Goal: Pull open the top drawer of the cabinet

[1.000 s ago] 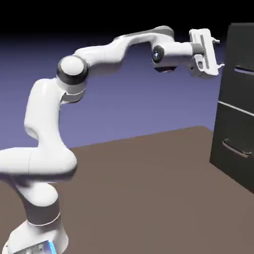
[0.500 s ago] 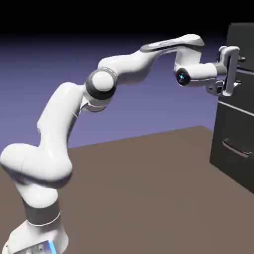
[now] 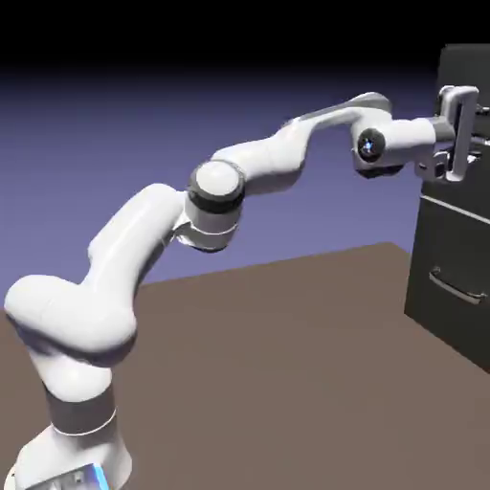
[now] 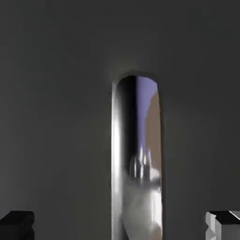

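The dark cabinet (image 3: 448, 273) stands at the exterior view's right edge. My gripper (image 3: 473, 136) is pressed up close to the front of the top drawer (image 3: 469, 72), covering its handle in that view. In the hand view the drawer front (image 4: 56, 93) fills the picture. The silver bar handle (image 4: 136, 164) runs straight up the middle and mirrors the hand. My gripper (image 4: 120, 227) is open: the two fingertips (image 4: 16, 225) sit wide apart at the bottom corners, the bar between them and untouched.
Below the top drawer is the lower drawer with its own silver handle (image 3: 456, 287). The brown table (image 3: 287, 383) stretches from the robot's base to the cabinet's foot. The arm reaches nearly full length to the right.
The arm has stretched out to the right and the hand has rolled and closed in on the top drawer's front, from clear of the cabinet to right at the handle.
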Available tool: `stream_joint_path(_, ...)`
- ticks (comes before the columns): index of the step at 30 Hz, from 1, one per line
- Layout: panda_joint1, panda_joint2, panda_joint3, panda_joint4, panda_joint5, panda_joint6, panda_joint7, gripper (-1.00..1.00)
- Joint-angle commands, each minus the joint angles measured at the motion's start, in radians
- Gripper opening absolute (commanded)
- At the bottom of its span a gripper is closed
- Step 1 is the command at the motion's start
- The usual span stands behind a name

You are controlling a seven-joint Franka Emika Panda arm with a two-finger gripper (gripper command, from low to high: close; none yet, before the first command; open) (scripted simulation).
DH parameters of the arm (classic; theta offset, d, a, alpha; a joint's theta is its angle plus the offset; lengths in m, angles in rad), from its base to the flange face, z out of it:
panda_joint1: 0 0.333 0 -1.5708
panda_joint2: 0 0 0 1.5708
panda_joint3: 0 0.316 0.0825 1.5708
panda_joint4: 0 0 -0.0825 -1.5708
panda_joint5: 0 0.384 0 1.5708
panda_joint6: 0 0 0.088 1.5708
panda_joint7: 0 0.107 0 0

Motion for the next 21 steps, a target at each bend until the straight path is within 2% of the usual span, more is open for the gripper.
stream_joint_path(1, -0.006, -0.014, -0.009, 0.013, -0.021, -0.002, 0.036, 0.0)
stream_joint_path(2, -0.006, -0.014, -0.009, 0.013, -0.021, -0.002, 0.036, -1.0)
stream_joint_path(10, 0.111, 0.085, -0.013, -0.161, 0.212, -0.016, -0.268, -1.0)
stream_joint_path(21, 0.41, 0.222, -0.192, -0.553, 0.532, -0.118, -0.632, -1.0)
